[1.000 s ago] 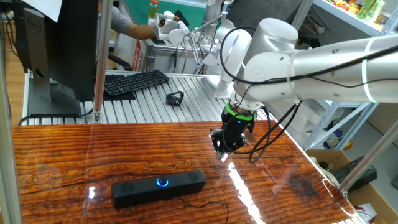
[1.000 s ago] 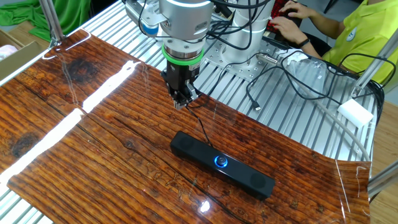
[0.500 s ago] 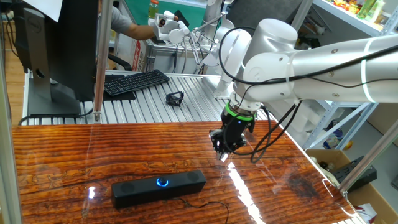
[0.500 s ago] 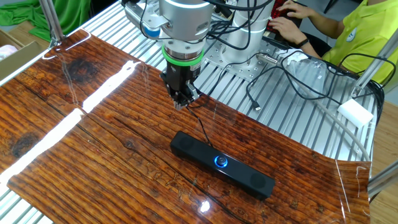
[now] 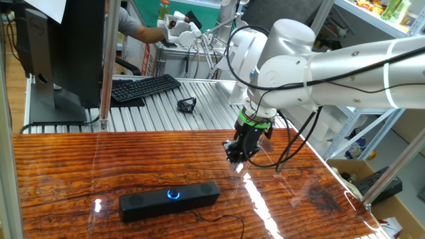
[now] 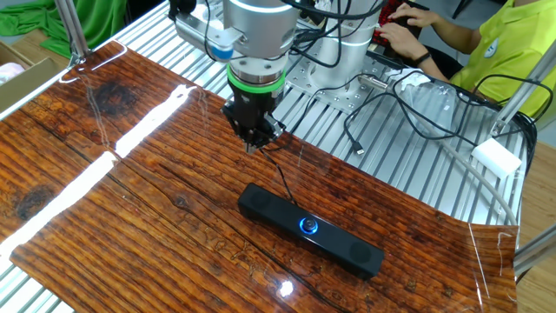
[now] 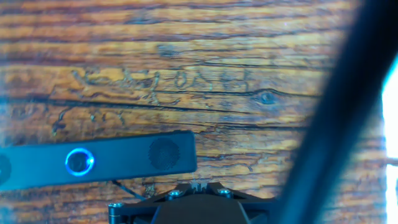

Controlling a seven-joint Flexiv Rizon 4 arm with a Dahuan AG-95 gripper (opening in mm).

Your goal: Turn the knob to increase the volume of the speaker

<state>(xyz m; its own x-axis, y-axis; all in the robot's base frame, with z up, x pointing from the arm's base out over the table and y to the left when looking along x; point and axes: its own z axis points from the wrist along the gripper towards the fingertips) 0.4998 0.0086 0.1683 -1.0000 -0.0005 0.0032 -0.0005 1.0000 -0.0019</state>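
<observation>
The speaker [image 5: 169, 199] is a long black bar lying on the wooden table [image 5: 60, 166], with the knob [image 5: 173, 194] glowing blue at its middle. It also shows in the other fixed view [image 6: 310, 230] with the knob [image 6: 307, 226], and in the hand view [image 7: 99, 162] with the knob [image 7: 79, 162] at the lower left. My gripper [image 5: 236, 159] hangs above the table, apart from the speaker and off to the side of it. Its fingers are together and hold nothing. In the other fixed view the gripper [image 6: 254, 143] is beyond the speaker's left end.
A black keyboard [image 5: 145, 87], a monitor [image 5: 60, 46] and a small black clip [image 5: 186, 104] sit on the metal bench behind the table. A metal post [image 5: 108, 66] stands at the table's back edge. A person [image 6: 486, 52] works nearby. The speaker's thin cable [image 6: 282, 178] runs past the gripper.
The wrist has turned a little and the arm's cables have swung. The gripper stays at almost the same spot above the table. The speaker has not moved.
</observation>
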